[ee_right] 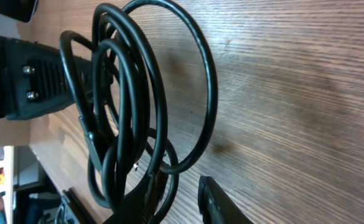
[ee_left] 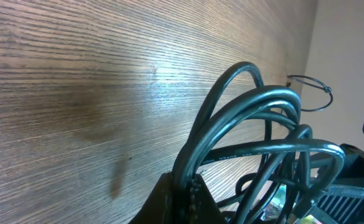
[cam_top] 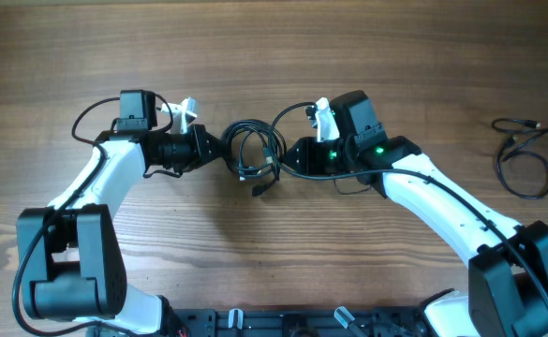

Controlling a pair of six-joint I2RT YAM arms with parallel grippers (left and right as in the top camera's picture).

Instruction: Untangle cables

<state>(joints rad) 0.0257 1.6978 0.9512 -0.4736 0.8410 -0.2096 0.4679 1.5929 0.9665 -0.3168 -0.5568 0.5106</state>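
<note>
So far, little looks done. From overhead, the bundle (cam_top: 250, 148) sits at mid-table as a knot of overlapping black loops, between the left gripper (cam_top: 219, 150) and the right gripper (cam_top: 288, 159), which close in on it from opposite sides. One loose cable (cam_top: 525, 159) lies alone, well apart at the right edge of the table (cam_top: 274, 56). I judge that one as freed and the rest as yet to be separated. How many cords make up the knot cannot be counted from here, and both sets of fingertips are lost against the black loops.

At the left wrist, the fingers are closed at the bottom of the frame, with several strands rising straight out of them, so this gripper has the bundle pinched. The frame cuts off the pinch point. Which strand belongs to which cord is unclear, and the plug ends are out of sight.

At the right wrist, the jaws stand apart with bare wood between them. The loops hang against one finger and cross in front of it, but nothing looks clamped, though that finger is partly hidden behind the cord. The left gripper's dark body shows at the upper left. The lower part of the coils runs out of the frame, so the crossings there are hard to read.
</note>
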